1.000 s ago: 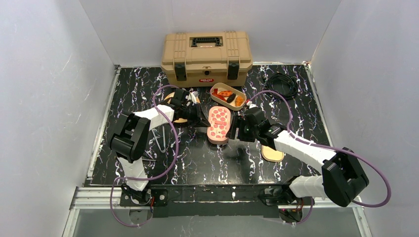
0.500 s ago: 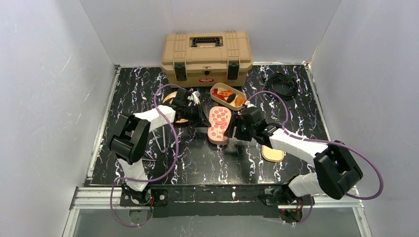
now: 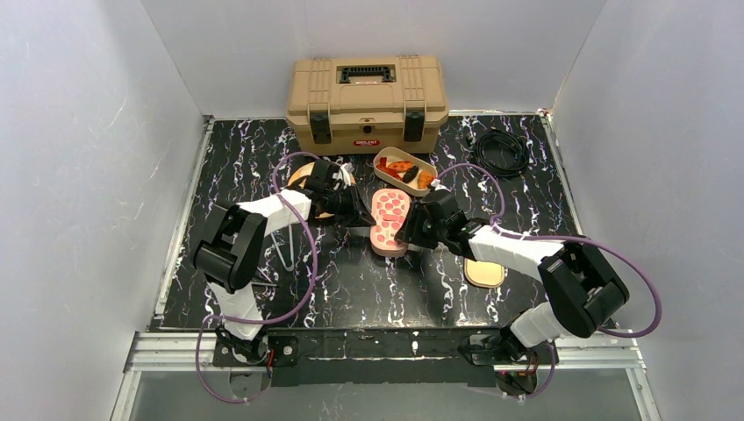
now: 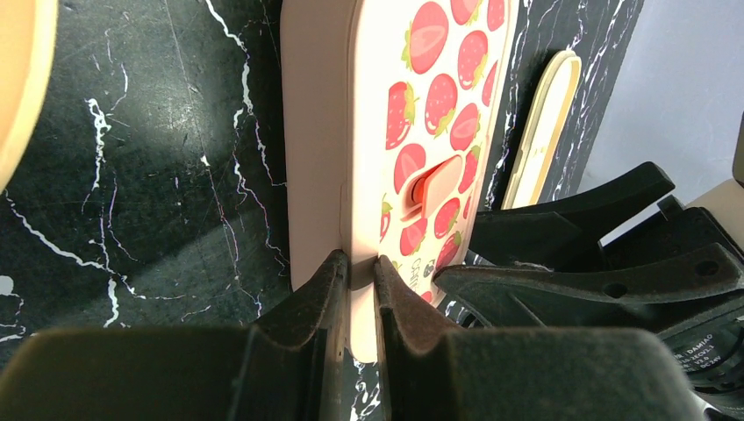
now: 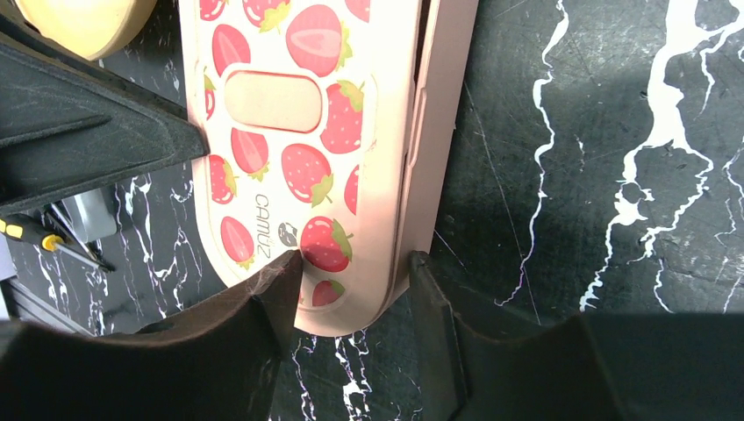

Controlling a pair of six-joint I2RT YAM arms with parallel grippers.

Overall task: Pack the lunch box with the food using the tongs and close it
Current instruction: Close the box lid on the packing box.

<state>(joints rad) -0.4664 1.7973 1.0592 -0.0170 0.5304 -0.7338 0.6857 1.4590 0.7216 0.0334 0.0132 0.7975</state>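
The lunch box lid, pink with a strawberry print, lies flat on top of the pink box on the table. My left gripper is shut on the lid's thin rim. My right gripper stands across the lid's near end, one finger on the printed face and one on the rim edge, both touching. The open lunch box sits behind, with orange-red and dark food in it. The metal tongs lie on the table at the left, held by neither gripper.
A tan toolbox stands at the back centre. A coiled black cable lies at the back right. A tan oval insert lies under the right forearm. A wooden plate is partly hidden by the left arm.
My right gripper has slid left and forward to the lid's near end, and its jaws have narrowed onto it. The left gripper has kept its hold and place.
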